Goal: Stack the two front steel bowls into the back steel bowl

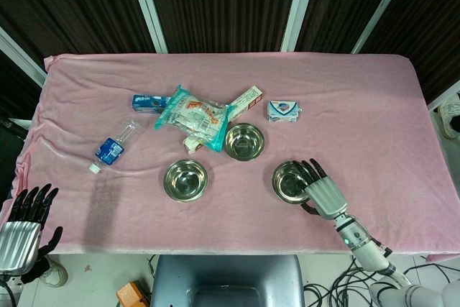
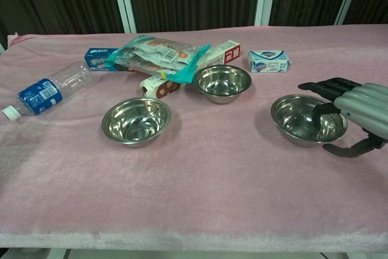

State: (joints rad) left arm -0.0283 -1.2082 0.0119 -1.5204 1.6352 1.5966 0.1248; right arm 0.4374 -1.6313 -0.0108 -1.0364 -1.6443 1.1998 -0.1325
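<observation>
Three steel bowls sit on the pink cloth. The back bowl (image 1: 244,141) (image 2: 222,83) lies next to a snack bag. The front left bowl (image 1: 185,180) (image 2: 136,121) stands alone and untouched. At the right rim of the front right bowl (image 1: 289,182) (image 2: 303,119) is my right hand (image 1: 321,190) (image 2: 357,112). Its dark fingers reach over the rim, and the thumb is spread apart below, outside the bowl. It holds nothing. My left hand (image 1: 25,224) hangs off the table's near left corner with its fingers apart and empty; only the head view shows it.
Behind the bowls lie a teal snack bag (image 1: 192,116), a blue box (image 1: 149,102), a red and white box (image 1: 246,98) and a soap pack (image 1: 284,111). A plastic bottle (image 1: 115,147) lies at the left.
</observation>
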